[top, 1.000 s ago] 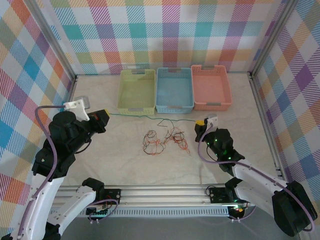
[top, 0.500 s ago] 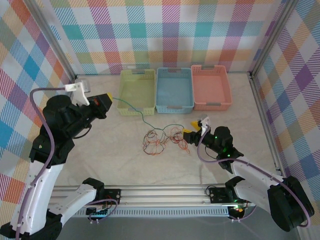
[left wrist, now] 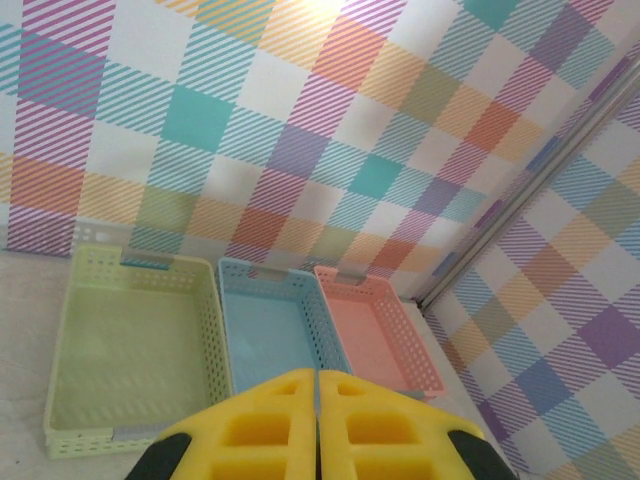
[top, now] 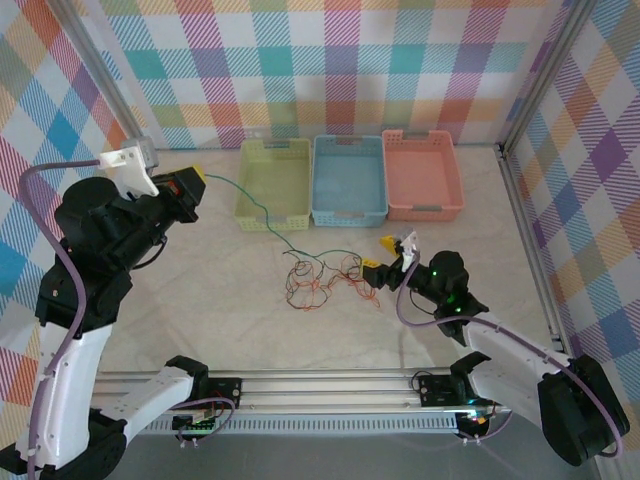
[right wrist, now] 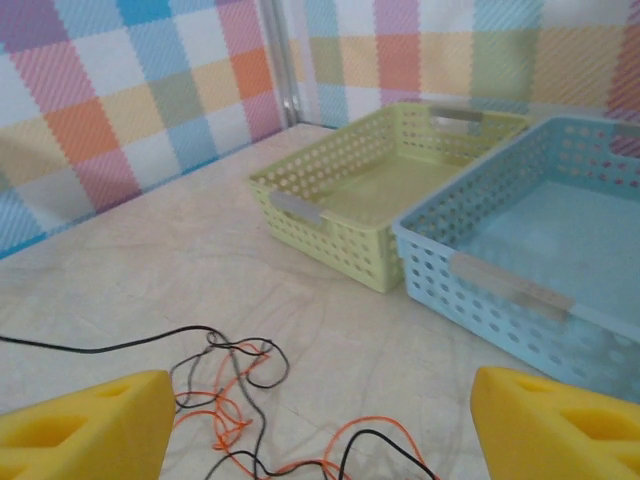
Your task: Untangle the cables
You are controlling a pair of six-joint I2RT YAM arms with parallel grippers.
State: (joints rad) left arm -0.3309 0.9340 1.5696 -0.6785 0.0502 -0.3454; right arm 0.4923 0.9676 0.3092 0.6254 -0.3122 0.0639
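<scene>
The cables [top: 318, 280] lie as a loose orange-red and black tangle mid-table. A green strand [top: 280, 235] rises from the tangle, over the middle of the yellow-green basket's front edge, up to my left gripper [top: 197, 178]. That gripper is held high at the far left and is shut on the strand. In the left wrist view its yellow fingers [left wrist: 318, 425] press together and the strand is hidden. My right gripper [top: 377, 253] stands open just right of the tangle, low over the table. In the right wrist view orange and black loops [right wrist: 240, 400] lie ahead of the wide-apart right gripper [right wrist: 320, 430].
Three baskets stand in a row at the back: yellow-green [top: 273, 183], blue [top: 348, 180] and pink [top: 422, 175]. Checked walls and metal posts close in the table on three sides. Bare tabletop [top: 230, 300] lies left of and in front of the tangle.
My left gripper has risen and swung back to the left, drawing the green strand out of the tangle. My right gripper has opened and moved left towards the tangle.
</scene>
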